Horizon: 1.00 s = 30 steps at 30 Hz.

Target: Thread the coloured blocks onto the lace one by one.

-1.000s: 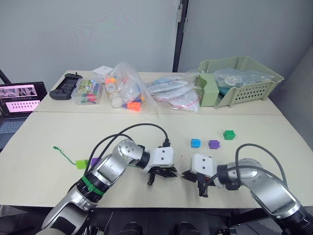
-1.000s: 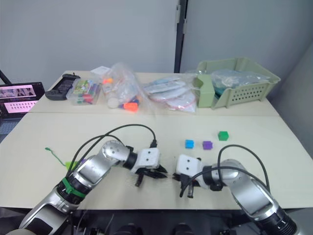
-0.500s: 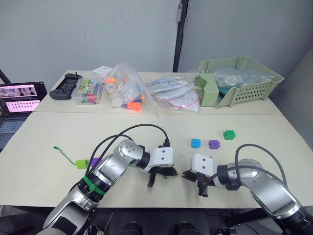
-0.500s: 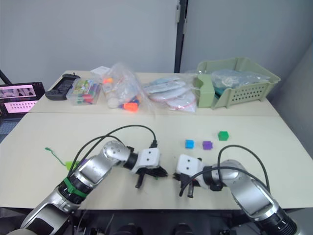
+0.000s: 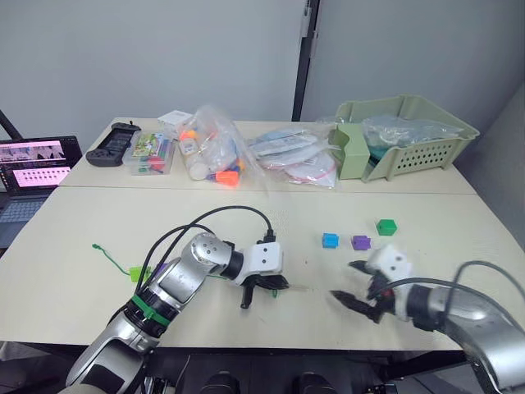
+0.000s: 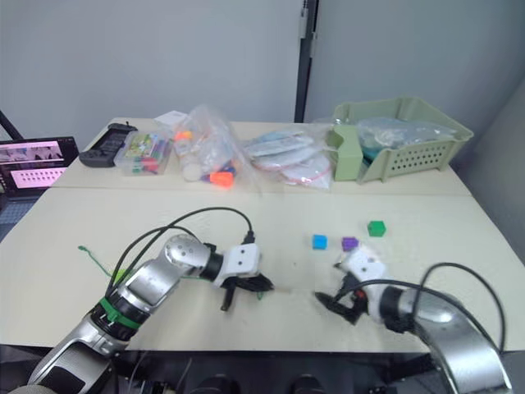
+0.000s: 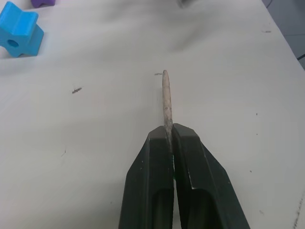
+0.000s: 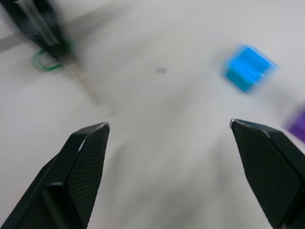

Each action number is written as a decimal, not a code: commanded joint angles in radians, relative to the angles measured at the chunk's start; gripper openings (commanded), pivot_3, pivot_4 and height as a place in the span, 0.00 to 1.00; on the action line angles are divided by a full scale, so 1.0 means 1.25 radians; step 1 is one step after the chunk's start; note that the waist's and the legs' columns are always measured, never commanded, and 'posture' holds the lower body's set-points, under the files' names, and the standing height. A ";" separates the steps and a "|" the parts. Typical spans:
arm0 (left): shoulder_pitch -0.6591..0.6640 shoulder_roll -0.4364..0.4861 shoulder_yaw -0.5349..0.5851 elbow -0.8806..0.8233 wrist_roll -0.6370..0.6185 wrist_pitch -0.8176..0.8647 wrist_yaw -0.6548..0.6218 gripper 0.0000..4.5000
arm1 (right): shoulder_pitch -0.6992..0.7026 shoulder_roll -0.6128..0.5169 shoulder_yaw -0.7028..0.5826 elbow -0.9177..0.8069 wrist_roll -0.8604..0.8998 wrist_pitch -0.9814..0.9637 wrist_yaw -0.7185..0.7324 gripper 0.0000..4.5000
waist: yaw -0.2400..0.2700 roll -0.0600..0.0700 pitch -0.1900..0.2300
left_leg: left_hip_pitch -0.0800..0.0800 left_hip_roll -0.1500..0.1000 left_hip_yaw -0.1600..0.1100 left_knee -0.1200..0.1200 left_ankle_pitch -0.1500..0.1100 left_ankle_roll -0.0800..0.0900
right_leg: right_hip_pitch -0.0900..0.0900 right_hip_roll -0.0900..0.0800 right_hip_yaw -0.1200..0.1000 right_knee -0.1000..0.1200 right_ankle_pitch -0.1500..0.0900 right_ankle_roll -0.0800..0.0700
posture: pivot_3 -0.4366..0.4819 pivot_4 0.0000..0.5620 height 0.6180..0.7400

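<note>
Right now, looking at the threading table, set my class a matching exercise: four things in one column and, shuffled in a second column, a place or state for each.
Column A
1. left gripper
2. right gripper
3. blue block
4. dark green block

Column B
a. rightmost of the row of three blocks
b. fingers wide apart, holding nothing
c. shut on the pale tip of the lace
d. leftmost of the row, beside the purple block

Pairs: 1-c, 2-b, 3-d, 4-a
</note>
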 commanded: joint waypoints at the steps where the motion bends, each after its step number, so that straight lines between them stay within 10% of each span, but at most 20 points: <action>1: 0.005 0.004 0.020 -0.029 -0.010 -0.007 0.002 0.00 | 0.031 0.102 -0.121 -0.031 -0.018 0.020 -0.163 0.91 | 0.000 0.000 0.000 | 0.000 0.000 0.000 0.000 0.000 0.000 | 0.000 0.000 0.000 0.000 0.000 0.000 | 0.48 0.27 1.00; 11: 0.033 0.006 0.026 -0.064 -0.017 0.022 0.014 0.00 | -0.128 0.237 -0.050 0.164 -0.168 -0.050 -0.441 0.91 | -0.012 0.001 -0.001 | 0.001 0.000 0.001 -0.001 0.000 0.000 | -0.001 0.000 0.001 0.000 0.000 0.000 | 0.48 0.27 1.00; 30: 0.053 0.003 0.030 -0.086 -0.016 0.032 0.043 0.00 | -0.453 0.164 -0.012 0.715 -0.174 -0.261 -0.406 0.91 | -0.012 0.002 -0.001 | 0.000 -0.001 0.001 -0.002 0.000 0.000 | -0.001 0.000 0.001 0.000 0.000 0.000 | 0.48 0.27 1.00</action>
